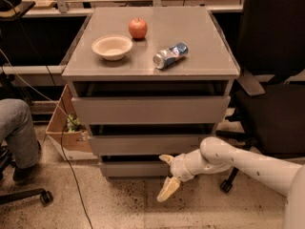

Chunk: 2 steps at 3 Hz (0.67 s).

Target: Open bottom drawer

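Observation:
The grey cabinet has three handleless drawers. The bottom drawer (133,169) is the slimmest front panel, just above the floor, and looks closed. My white arm reaches in from the lower right. My gripper (167,175) is in front of the bottom drawer's right half, with one cream finger (167,159) near the drawer's top edge and the other finger (168,189) hanging below toward the floor. The fingers are spread apart and hold nothing.
On the cabinet top sit a bowl (112,46), a red apple (137,28) and a crushed can (170,55). A black office chair (271,85) stands at the right. A cardboard box (66,132) and a seated person's leg (19,130) are at the left.

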Each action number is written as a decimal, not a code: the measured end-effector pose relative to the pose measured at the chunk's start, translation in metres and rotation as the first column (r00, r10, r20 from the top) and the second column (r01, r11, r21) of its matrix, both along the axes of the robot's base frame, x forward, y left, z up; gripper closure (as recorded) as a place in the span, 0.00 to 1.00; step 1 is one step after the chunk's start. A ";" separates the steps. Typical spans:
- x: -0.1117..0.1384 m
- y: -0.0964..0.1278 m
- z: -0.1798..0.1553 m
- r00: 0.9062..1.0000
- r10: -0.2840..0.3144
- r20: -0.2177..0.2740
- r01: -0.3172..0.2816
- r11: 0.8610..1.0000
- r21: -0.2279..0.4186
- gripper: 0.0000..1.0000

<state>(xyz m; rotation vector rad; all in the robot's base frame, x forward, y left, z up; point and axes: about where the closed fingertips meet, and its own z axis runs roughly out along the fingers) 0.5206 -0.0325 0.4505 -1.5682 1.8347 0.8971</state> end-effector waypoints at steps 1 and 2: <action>-0.001 0.010 -0.050 0.999 -0.002 -0.035 0.003 1.000 0.023 0.00; 0.000 0.010 -0.054 0.999 -0.012 -0.038 0.013 1.000 0.021 0.00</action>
